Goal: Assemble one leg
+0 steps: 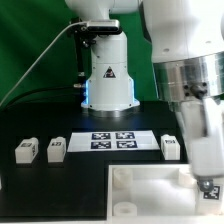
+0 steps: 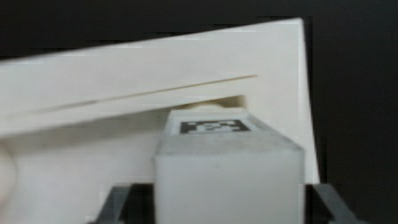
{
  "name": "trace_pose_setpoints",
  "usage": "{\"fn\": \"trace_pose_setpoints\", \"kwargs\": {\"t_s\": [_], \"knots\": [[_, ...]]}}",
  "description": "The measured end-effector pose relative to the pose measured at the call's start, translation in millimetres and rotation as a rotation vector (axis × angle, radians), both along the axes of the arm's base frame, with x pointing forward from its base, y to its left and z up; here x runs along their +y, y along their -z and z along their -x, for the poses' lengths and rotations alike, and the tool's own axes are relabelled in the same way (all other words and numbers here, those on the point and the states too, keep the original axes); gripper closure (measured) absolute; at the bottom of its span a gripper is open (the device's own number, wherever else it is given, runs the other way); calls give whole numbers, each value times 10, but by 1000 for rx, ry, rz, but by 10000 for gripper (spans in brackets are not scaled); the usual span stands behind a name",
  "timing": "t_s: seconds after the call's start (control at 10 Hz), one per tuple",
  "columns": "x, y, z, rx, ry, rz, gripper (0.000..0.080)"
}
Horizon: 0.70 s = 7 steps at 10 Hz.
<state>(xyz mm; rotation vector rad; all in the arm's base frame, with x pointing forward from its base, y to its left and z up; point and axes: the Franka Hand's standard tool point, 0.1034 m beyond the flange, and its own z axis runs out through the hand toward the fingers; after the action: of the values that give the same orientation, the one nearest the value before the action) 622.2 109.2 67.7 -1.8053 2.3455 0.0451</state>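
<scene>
**Leg held over the tray**

Leg, a small white blocky plastic piece with a black-and-white square marker tag on its face, sits between the dark fingers of your gripper, which close against its 2 sides in the wrist view. Behind it you see the large white square tray-like piece, with a round feature partly hidden just past the leg's tagged end; you cannot tell whether the leg touches it.

In the exterior view your gripper hangs at the exterior view's right, over the right side of the tray, which lies on the black table. You can make out 1 round corner socket at the tray's rear left; nothing shows inside it.

3 more white tagged legs lie on the table: 2 at the exterior view's left, well apart from the tray, and 1 to the right of the marker board. That flat white board carries several black-and-white tags. On the robot's white base you can see a triangular warning label; its text is too small to read.
</scene>
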Motion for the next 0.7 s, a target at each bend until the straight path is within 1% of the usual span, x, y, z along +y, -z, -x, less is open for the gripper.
{"fn": "trace_pose_setpoints", "kwargs": {"t_s": [0.3, 0.4, 0.6, 0.7], "knots": [[-55, -5, 18, 42, 210, 3, 505], [-97, -8, 25, 51, 241, 7, 505], [-85, 1, 31, 46, 191, 14, 501], [-86, 4, 32, 47, 191, 14, 321]]}}
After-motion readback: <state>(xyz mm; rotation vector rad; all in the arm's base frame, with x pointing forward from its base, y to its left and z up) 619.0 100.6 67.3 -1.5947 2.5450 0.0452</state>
